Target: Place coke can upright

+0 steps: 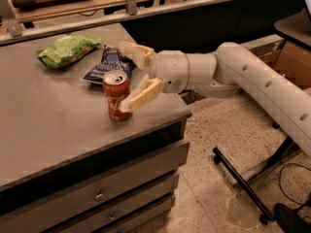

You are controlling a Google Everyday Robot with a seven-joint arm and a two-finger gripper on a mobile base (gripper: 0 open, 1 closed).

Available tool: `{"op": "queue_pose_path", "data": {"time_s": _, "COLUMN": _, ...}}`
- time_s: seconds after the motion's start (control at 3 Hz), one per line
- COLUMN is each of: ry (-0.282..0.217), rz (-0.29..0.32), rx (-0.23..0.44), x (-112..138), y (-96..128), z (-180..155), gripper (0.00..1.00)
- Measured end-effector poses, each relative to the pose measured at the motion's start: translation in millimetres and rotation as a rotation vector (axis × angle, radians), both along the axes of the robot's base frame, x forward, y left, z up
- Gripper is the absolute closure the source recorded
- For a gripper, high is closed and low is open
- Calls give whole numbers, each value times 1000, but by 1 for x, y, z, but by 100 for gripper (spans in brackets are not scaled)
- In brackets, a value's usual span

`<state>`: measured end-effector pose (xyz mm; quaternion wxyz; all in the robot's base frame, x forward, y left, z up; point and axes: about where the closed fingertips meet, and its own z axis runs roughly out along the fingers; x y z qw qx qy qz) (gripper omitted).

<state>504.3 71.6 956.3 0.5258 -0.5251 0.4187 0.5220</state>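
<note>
The coke can (115, 94) is red with white lettering and a silver top. It stands upright on the grey table (48, 125) near the front right corner. My gripper (123, 75) is open just right of the can. One finger reaches over behind the can's top and the other finger (142, 95) lies in front of the can's right side. The can stands on its own between the spread fingers.
A green chip bag (68, 48) lies at the back of the table. A blue chip bag (106, 64) lies just behind the can. Drawers (97, 195) are under the tabletop. A cardboard box (291, 62) and a black stand leg (243, 183) are on the floor to the right.
</note>
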Motion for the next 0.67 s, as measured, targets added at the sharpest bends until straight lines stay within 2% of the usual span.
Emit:
{"op": "queue_pose_path", "data": {"time_s": 0.33, "ry": 24, "rz": -94, "rx": -53, "x": -3, "y": -35, "z": 3, "gripper": 0}}
{"op": "queue_pose_path", "data": {"time_s": 0.67, "ry": 23, "rz": -100, "rx": -54, "x": -3, "y": -38, "z": 4, "gripper": 0}}
